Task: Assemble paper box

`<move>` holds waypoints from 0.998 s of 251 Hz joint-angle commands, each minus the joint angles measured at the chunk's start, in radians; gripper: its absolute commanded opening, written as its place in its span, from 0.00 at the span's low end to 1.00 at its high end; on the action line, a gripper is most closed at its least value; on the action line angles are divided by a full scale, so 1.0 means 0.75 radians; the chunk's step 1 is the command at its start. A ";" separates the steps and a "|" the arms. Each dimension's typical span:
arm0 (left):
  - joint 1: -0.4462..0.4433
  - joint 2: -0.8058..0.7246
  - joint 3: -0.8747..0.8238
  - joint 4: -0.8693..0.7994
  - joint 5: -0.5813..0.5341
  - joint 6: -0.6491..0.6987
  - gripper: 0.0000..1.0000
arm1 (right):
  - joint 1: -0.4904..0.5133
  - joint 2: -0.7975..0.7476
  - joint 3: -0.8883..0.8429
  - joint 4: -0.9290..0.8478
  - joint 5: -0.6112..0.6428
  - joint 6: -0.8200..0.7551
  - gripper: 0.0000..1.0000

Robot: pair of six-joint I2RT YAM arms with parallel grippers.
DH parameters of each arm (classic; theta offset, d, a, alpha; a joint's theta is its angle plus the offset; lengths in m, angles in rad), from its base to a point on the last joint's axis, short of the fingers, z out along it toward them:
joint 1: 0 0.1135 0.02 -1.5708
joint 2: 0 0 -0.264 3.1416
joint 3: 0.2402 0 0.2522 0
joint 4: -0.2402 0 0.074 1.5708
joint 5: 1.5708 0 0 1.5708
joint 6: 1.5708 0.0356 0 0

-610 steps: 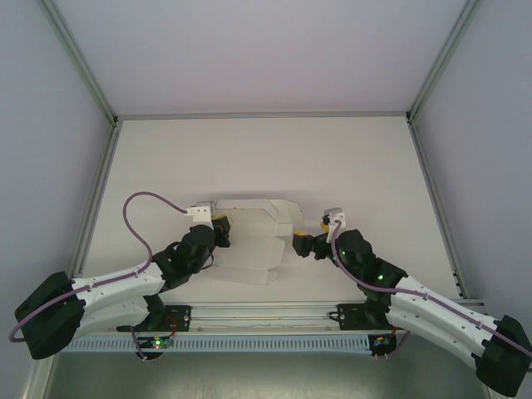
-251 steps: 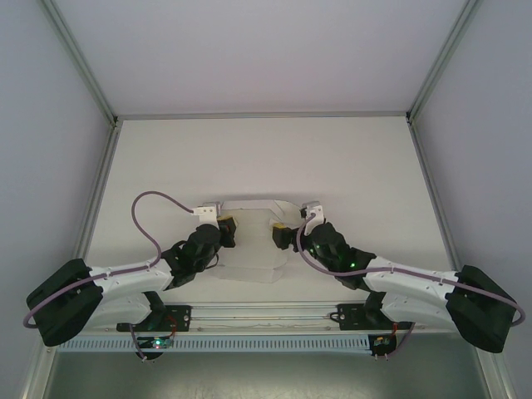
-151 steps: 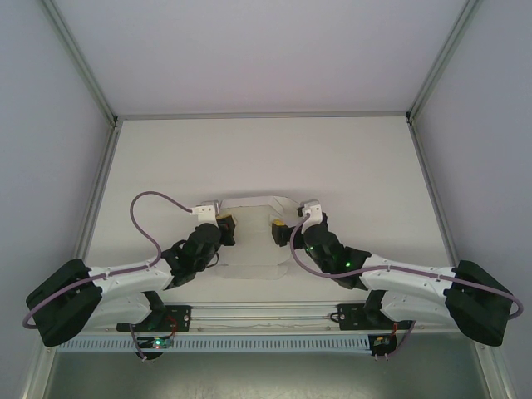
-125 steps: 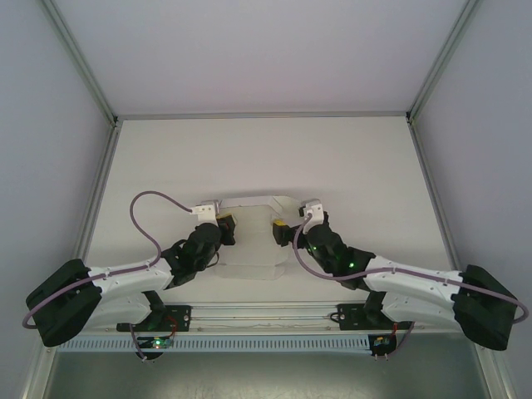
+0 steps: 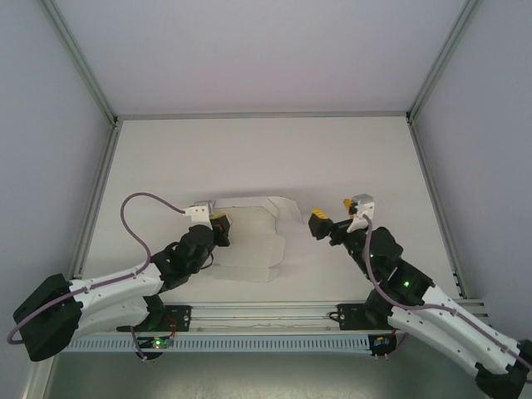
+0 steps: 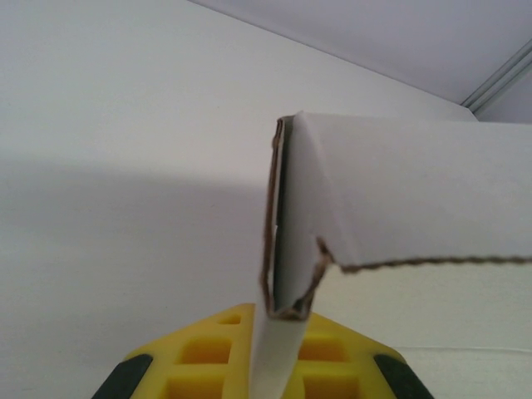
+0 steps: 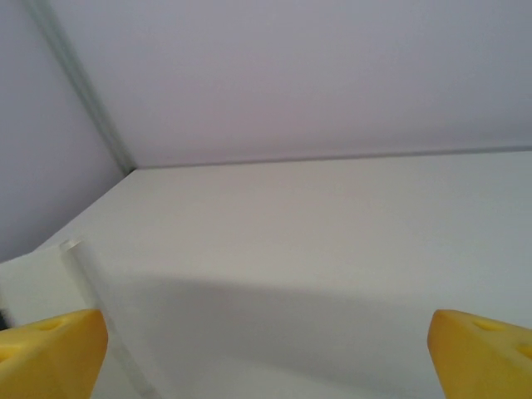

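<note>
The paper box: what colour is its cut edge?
Brown, while the faces of the paper box are white. The left wrist view shows it best.

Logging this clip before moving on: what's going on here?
Two arms are working on a partly folded white paper box lying on the table. The left pincer is shut on its left edge, a card flap clamped between its yellow fingers. The right pincer is open, just right of the box and not touching it. The box is not yet closed up.
</note>
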State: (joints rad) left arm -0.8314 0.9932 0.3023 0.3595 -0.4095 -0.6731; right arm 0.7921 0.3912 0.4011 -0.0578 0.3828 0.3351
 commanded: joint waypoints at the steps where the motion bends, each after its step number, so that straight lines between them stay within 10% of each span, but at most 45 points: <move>1: -0.014 -0.017 -0.011 -0.036 0.036 0.078 0.00 | -0.131 0.006 0.058 -0.156 -0.094 -0.023 0.98; 135: -0.015 0.042 0.016 -0.026 0.070 0.089 0.00 | -0.322 0.459 0.075 0.092 -1.033 -0.151 0.90; 250: -0.014 0.108 0.061 -0.019 0.091 0.098 0.00 | -0.224 0.586 0.066 0.194 -1.200 -0.193 0.78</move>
State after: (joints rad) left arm -0.8314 1.0702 0.3149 0.3428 -0.3397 -0.6205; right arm 0.5991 0.8116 0.4515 0.0422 -0.4660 0.2199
